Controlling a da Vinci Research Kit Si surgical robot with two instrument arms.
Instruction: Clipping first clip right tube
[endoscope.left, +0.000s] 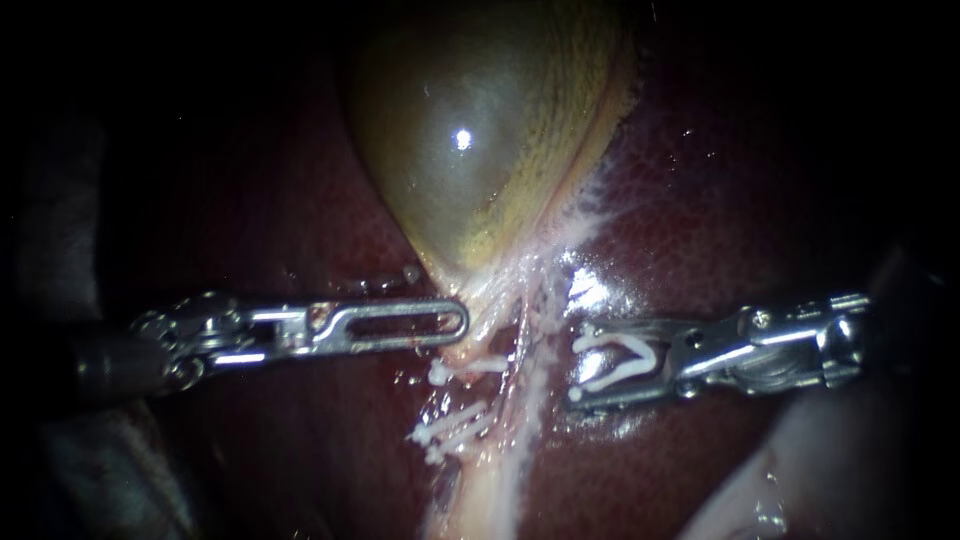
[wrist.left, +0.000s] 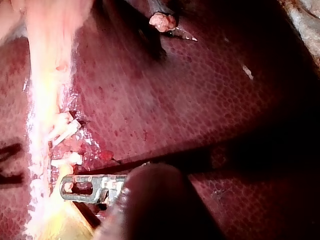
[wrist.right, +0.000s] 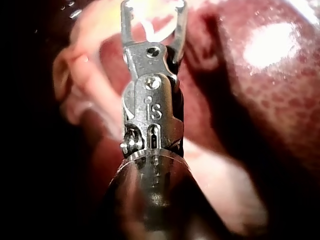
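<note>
The greenish gallbladder (endoscope.left: 470, 130) narrows to a pale neck between my two instruments. My left instrument (endoscope.left: 462, 322) comes in level, its slotted jaws shut on that neck; the same tip (wrist.left: 65, 189) meets the pale tissue in the left wrist view. Under it, white clips (endoscope.left: 455, 422) sit across the left tube. The right tube (endoscope.left: 540, 350) is a pale strand running down beside them. My right instrument (endoscope.left: 575, 368) holds an open white clip (endoscope.left: 620, 360) in its wide jaws, its mouth just right of that strand. From the right wrist, that clip (wrist.right: 150, 25) faces pale tissue.
Dark red liver (endoscope.left: 700, 200) lies all around, wet and shiny to the right of the neck. A pale fold of tissue (endoscope.left: 800, 470) fills the lower right corner. In the left wrist view, the clips (wrist.left: 65, 127) lie along the pale band ahead of the jaws.
</note>
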